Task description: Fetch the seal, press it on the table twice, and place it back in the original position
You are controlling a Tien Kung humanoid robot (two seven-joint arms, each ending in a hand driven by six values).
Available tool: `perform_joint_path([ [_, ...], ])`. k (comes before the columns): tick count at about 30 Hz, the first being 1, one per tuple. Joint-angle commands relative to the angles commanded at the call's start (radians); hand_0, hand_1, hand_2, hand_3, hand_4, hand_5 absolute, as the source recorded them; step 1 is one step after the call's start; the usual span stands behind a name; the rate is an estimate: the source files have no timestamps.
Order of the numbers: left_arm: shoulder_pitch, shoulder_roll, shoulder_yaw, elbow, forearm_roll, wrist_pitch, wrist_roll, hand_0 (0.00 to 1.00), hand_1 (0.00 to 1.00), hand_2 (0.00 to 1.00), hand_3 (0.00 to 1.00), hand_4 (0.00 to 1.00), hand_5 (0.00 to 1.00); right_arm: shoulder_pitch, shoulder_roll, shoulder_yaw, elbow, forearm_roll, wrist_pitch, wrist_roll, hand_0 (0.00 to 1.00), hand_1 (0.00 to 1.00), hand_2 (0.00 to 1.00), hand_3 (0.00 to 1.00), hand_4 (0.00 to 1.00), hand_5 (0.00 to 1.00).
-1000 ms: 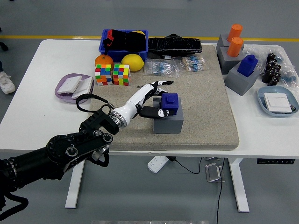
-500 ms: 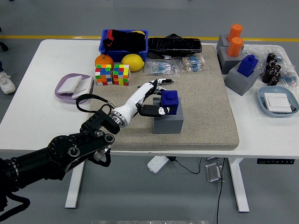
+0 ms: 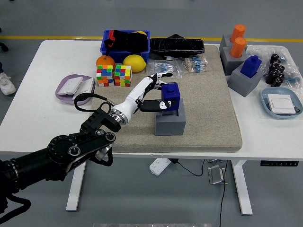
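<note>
1. Head view: left hand [image 3: 158, 97] grips the blue seal [image 3: 170, 95], raised above its grey holder [image 3: 169, 122].
2. Seal seems rigid, light; pinching its blocky sides suits it.
3. Smooth plastic could slip.

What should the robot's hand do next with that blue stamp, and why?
Probably keep lifting. The left hand grips the blue seal, whose base looks barely out of the grey holder; it likely must clear it before moving over the beige mat to press.
</note>
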Motion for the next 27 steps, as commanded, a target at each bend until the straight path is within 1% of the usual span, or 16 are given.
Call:
perform_joint_path([
  [4, -0.006, 0.018, -0.023, -0.012, 0.012, -0.005, 0.009, 0.836, 0.546, 0.487, 0.819, 0.579, 0.002, -0.002, 0.001, 0.003, 0.0, 0.0, 0.0, 0.0, 0.882, 0.746, 0.731, 0.755, 0.848, 0.534],
  [8, -0.013, 0.043, -0.045, -0.014, 0.023, -0.009, 0.018, 0.834, 0.543, 0.482, 0.818, 0.583, 0.002, -0.003, 0.001, 0.005, 0.0, 0.001, -0.001, 0.001, 0.882, 0.745, 0.731, 0.756, 0.848, 0.535],
  [12, -0.017, 0.072, -0.061, 0.01, 0.022, -0.012, 0.023, 0.834, 0.539, 0.48, 0.818, 0.584, 0.002, -0.005, 0.001, 0.01, 0.0, 0.001, -0.001, 0.001, 0.882, 0.745, 0.731, 0.754, 0.848, 0.535],
  [17, -0.012, 0.101, -0.047, 0.046, 0.008, -0.019, 0.028, 0.834, 0.539, 0.48, 0.818, 0.584, 0.002, -0.008, 0.002, 0.02, 0.0, -0.002, -0.003, 0.0, 0.882, 0.745, 0.731, 0.754, 0.848, 0.535],
  [22, 0.001, 0.111, -0.024, 0.089, -0.015, -0.024, 0.027, 0.834, 0.535, 0.477, 0.818, 0.585, 0.002, -0.009, 0.004, 0.023, 0.0, -0.003, -0.002, 0.001, 0.882, 0.745, 0.73, 0.756, 0.848, 0.535],
  [27, 0.016, 0.114, 0.004, 0.134, -0.058, -0.033, 0.021, 0.833, 0.534, 0.476, 0.818, 0.584, 0.002, -0.009, 0.005, 0.022, 0.0, -0.002, -0.002, 0.003, 0.881, 0.744, 0.73, 0.755, 0.847, 0.535],
])
